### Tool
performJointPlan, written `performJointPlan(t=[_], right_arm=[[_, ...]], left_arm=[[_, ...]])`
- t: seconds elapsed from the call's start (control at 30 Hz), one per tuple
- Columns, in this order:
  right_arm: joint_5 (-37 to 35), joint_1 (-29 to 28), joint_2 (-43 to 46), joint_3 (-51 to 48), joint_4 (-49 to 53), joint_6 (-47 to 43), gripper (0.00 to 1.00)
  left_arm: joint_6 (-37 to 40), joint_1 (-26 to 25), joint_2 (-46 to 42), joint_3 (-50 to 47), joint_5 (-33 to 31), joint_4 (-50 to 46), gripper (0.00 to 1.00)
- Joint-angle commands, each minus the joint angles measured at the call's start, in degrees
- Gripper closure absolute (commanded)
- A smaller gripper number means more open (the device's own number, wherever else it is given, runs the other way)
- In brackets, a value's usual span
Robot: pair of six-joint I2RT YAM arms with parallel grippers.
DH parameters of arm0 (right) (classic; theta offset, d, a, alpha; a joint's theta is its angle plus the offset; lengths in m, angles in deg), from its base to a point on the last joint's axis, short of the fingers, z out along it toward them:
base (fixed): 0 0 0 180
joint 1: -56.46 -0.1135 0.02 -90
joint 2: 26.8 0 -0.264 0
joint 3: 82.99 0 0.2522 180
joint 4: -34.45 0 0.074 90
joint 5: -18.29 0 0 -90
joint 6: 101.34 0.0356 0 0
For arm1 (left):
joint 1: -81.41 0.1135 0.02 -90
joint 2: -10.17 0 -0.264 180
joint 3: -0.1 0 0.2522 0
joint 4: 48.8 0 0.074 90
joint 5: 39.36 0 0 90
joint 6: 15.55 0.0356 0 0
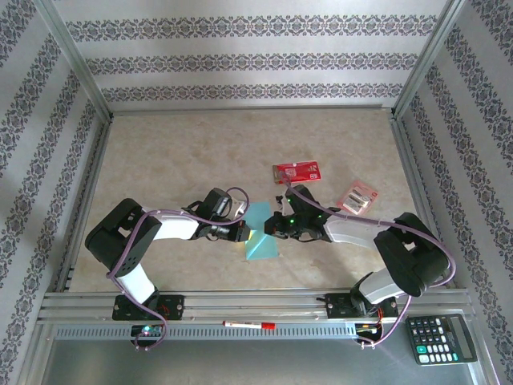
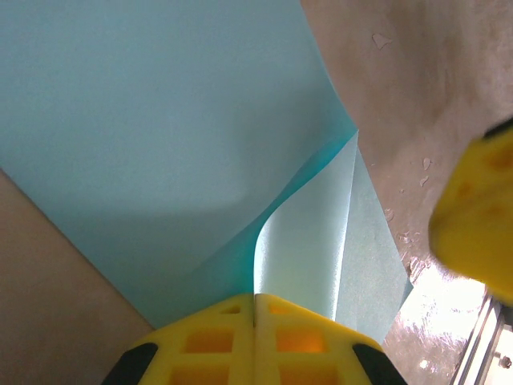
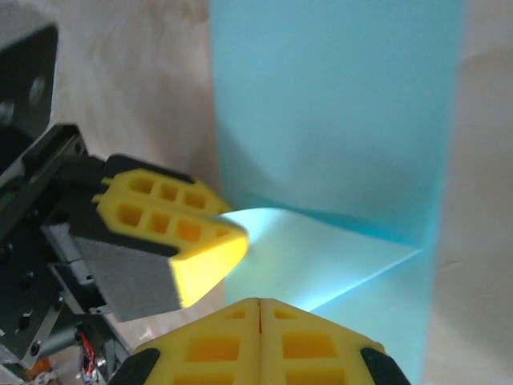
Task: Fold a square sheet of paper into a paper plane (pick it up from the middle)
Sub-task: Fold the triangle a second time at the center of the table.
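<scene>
The light-blue square sheet of paper (image 1: 261, 237) lies on the table between my two grippers, with one corner flap (image 2: 309, 241) lifted and curled over. My left gripper (image 2: 256, 300) is shut, and the flap's curled edge runs straight into the seam of its jaws. In the top view the left gripper (image 1: 245, 233) sits at the sheet's left edge. My right gripper (image 3: 260, 303) is shut with its tips over the folded flap (image 3: 321, 257), and nothing shows in its seam. It sits at the sheet's right edge in the top view (image 1: 273, 227). The paper plane is out of view.
A red packet (image 1: 296, 171) and a pink packet (image 1: 357, 196) lie beyond the right arm. A red pen (image 1: 248, 325) rests on the front rail and a calculator (image 1: 439, 338) sits at the near right. Metal frame posts border the table.
</scene>
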Motion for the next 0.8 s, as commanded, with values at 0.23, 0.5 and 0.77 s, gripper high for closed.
performJointPlan(t=[0.23,0.5,0.77], right_arm=[[-1.4,-5.4,-6.7,0.3,-8.4,6.0,1.00],[-2.1,-5.8,-9.6,-1.6,-8.3,6.3,1.00],[-1.1,-4.5,-7.2,-2.5,-7.4,6.2,1.00]], left_arm=[[0.7,0.6,3.3,-1.6,-5.6,-7.1,1.00],[0.8,0.6,3.3,-1.6,-5.4,-7.1,1.00],[1.0,0.6,3.4,-1.9,-5.5,-7.2,1.00]])
